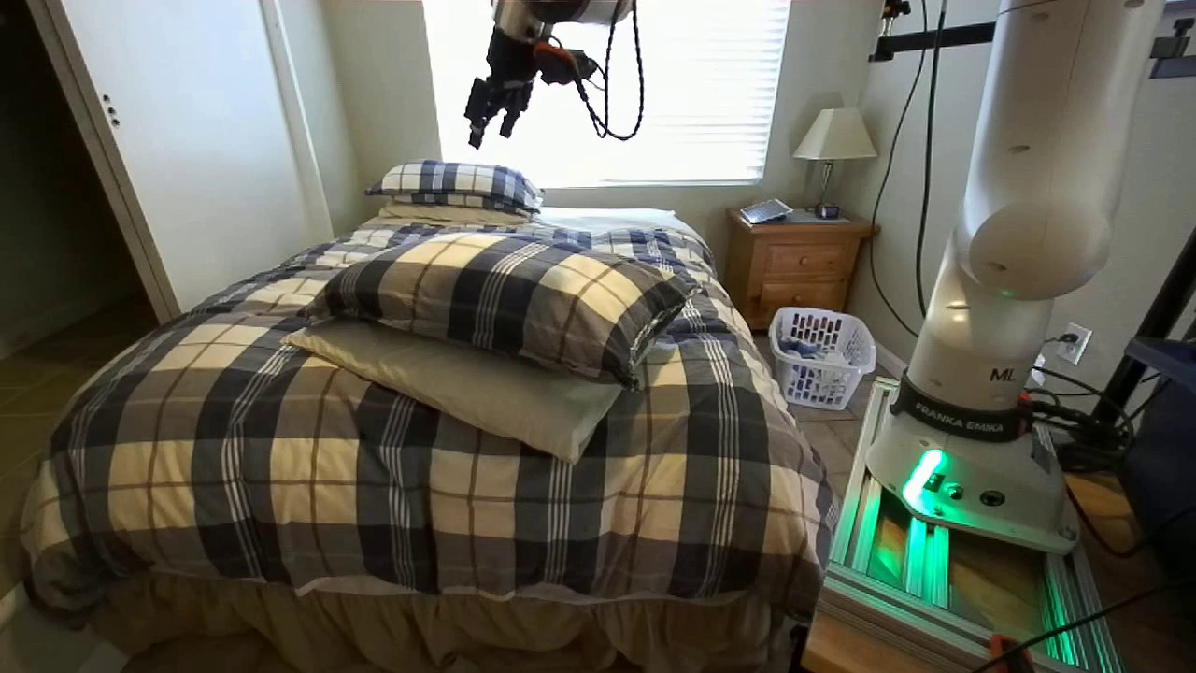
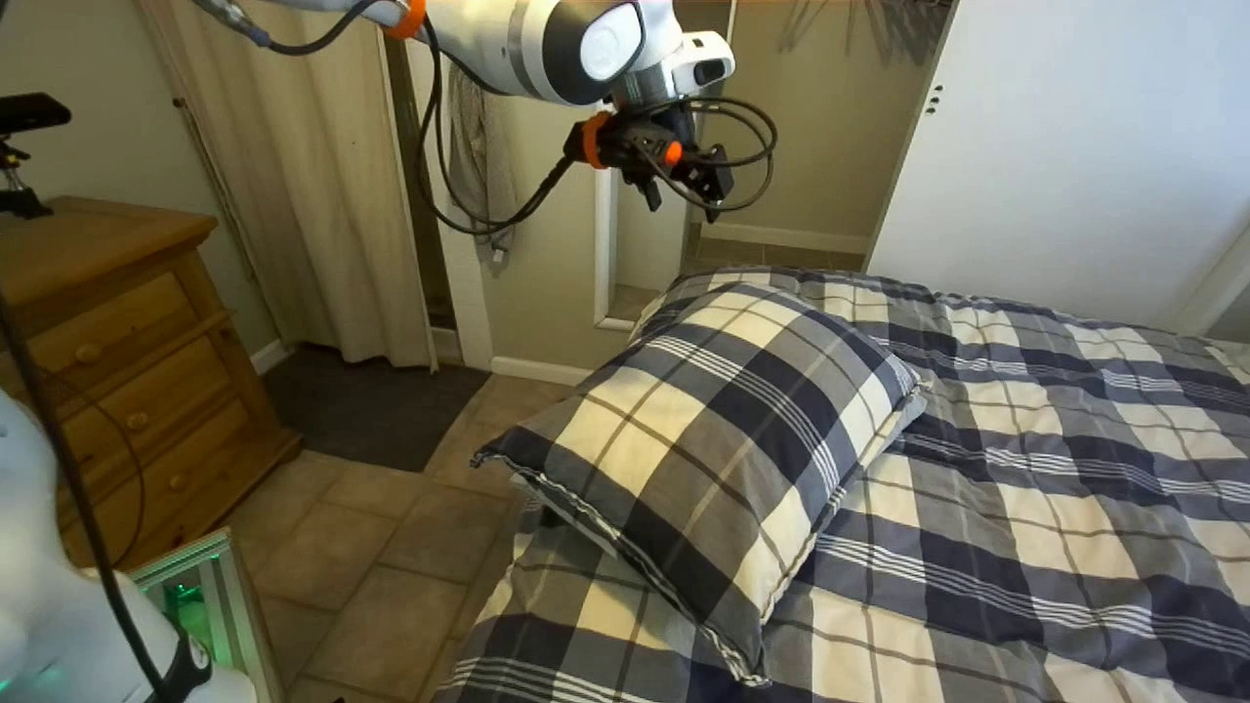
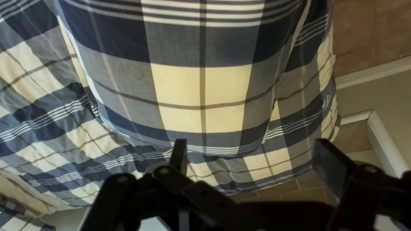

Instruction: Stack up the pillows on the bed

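Note:
A plaid pillow (image 1: 505,290) lies across a plain cream pillow (image 1: 467,374) on the bed (image 1: 308,505). The plaid pillow also shows in an exterior view (image 2: 713,420) and in the wrist view (image 3: 202,86), where it hides most or all of the cream one. Another plaid pillow (image 1: 458,178) rests on a cream layer (image 1: 448,213) at the window end of the bed. My gripper is in the air above the bed in both exterior views (image 1: 493,133) (image 2: 685,203). In the wrist view its fingers (image 3: 249,150) are wide apart with nothing between them, apart from the pillows.
A nightstand (image 1: 794,266) with a lamp (image 1: 834,140) stands beside the bed near the window. A white laundry basket (image 1: 822,360) is on the floor by the robot base (image 1: 972,477). A wooden dresser (image 2: 146,361) and a white door (image 2: 1084,166) stand around the bed.

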`<state>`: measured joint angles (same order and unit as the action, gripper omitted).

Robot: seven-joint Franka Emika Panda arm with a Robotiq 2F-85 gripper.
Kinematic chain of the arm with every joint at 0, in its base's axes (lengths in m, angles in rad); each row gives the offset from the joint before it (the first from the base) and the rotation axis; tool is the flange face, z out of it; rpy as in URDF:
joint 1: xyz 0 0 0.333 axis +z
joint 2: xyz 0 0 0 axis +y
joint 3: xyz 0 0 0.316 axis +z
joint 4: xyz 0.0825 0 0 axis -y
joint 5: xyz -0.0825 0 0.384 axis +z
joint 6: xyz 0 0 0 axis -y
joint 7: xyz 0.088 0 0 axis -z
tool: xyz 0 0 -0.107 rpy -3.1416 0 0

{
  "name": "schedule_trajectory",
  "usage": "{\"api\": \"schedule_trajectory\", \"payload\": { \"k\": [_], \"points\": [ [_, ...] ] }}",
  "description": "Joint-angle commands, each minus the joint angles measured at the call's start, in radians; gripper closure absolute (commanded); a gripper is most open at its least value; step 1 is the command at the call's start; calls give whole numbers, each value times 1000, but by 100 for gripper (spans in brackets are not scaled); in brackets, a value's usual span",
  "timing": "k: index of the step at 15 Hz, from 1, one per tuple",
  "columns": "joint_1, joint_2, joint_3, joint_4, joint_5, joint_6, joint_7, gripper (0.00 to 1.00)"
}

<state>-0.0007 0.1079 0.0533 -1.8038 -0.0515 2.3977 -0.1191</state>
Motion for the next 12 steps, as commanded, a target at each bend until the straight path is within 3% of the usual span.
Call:
{"api": "schedule_trajectory", "payload": {
  "k": [1, 12],
  "points": [
    [-13, -50, -18, -39, 82, -81, -46, 0],
    [-10, -15, -42, -6, 49, -94, -17, 0]
  ]
}}
